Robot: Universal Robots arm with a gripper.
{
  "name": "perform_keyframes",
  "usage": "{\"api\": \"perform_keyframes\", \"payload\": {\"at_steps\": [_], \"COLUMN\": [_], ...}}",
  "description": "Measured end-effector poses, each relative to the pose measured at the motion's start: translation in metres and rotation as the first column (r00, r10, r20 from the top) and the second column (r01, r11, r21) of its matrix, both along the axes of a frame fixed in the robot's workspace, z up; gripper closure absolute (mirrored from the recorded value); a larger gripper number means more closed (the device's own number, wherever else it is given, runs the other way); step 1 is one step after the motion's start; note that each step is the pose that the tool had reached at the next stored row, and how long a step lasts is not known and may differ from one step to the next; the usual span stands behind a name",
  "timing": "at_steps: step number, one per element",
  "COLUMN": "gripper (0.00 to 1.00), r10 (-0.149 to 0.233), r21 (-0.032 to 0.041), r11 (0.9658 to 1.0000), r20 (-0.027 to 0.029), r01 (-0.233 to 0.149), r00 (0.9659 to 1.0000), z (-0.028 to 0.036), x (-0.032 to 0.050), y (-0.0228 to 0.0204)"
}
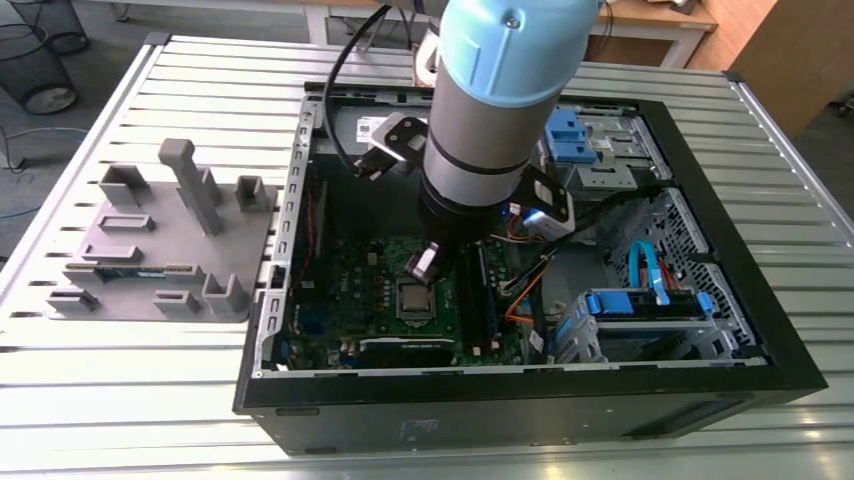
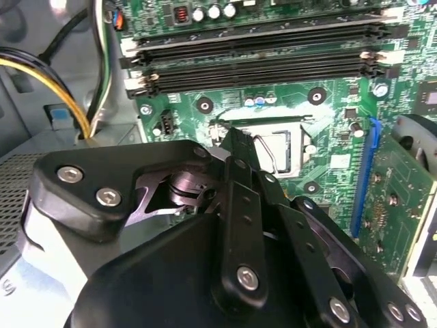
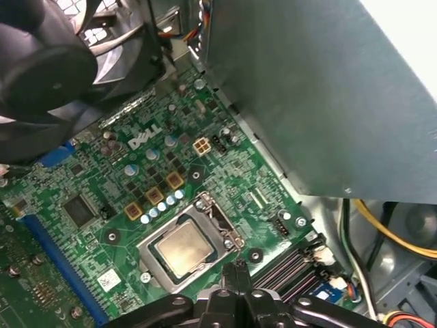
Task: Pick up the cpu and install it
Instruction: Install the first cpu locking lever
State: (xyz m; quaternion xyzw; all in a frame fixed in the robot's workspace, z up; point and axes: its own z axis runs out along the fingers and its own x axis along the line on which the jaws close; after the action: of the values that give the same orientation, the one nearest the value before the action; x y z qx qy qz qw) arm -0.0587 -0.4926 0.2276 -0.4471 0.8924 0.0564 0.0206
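Note:
The cpu (image 3: 180, 249) is a shiny square chip lying flat inside the silver-framed socket (image 3: 222, 229) on the green motherboard (image 3: 164, 171). In the exterior view the cpu (image 1: 415, 298) shows in the middle of the board inside the open computer case. My gripper (image 1: 424, 264) hangs just above the board at the socket's far edge. Its two black fingers are pressed together with nothing visible between them, seen in both wrist views (image 3: 236, 266) (image 2: 230, 140). In the second wrist view the fingers partly cover the cpu (image 2: 274, 147).
Black memory slots (image 2: 259, 58) run beside the socket. A black fan (image 3: 48, 75), a metal housing wall (image 3: 321, 96), yellow and black cables (image 2: 61, 82) and blue drive brackets (image 1: 641, 300) crowd the case. A grey tray (image 1: 147, 230) stands on the table at the exterior view's left.

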Motion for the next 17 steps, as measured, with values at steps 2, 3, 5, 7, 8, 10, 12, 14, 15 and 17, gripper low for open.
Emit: {"api": "perform_keyframes", "payload": {"at_steps": [2, 3, 5, 7, 8, 10, 12, 14, 15, 17], "gripper": [0.89, 0.89, 0.89, 0.89, 0.89, 0.89, 0.89, 0.89, 0.89, 0.89], "r10": [0.000, 0.000, 0.000, 0.000, 0.000, 0.000, 0.000, 0.000, 0.000, 0.000], "r21": [-0.0098, -0.0147, -0.0243, -0.0345, -0.0403, -0.0511, -0.0618, -0.0700, -0.0733, -0.0783], "r11": [1.0000, 0.9999, 0.9997, 0.9994, 0.9992, 0.9987, 0.9981, 0.9975, 0.9973, 0.9969], "r20": [-0.0001, -0.0001, -0.0001, -0.0001, -0.0001, -0.0001, -0.0001, 0.0000, -0.0001, 0.0000], "r01": [0.000, 0.000, 0.000, 0.000, 0.000, 0.000, 0.000, 0.000, 0.000, 0.000], "r00": [1.0000, 1.0000, 1.0000, 1.0000, 1.0000, 1.0000, 1.0000, 1.0000, 1.0000, 1.0000], "z": [-0.0011, -0.0017, -0.0028, -0.0039, -0.0045, -0.0055, -0.0065, -0.0073, -0.0075, -0.0085], "x": [-0.0002, -0.0003, -0.0006, -0.0009, -0.0010, -0.0012, -0.0013, -0.0013, -0.0013, -0.0013], "y": [-0.0007, -0.0010, -0.0017, -0.0022, -0.0024, -0.0028, -0.0031, -0.0033, -0.0033, -0.0033]}}
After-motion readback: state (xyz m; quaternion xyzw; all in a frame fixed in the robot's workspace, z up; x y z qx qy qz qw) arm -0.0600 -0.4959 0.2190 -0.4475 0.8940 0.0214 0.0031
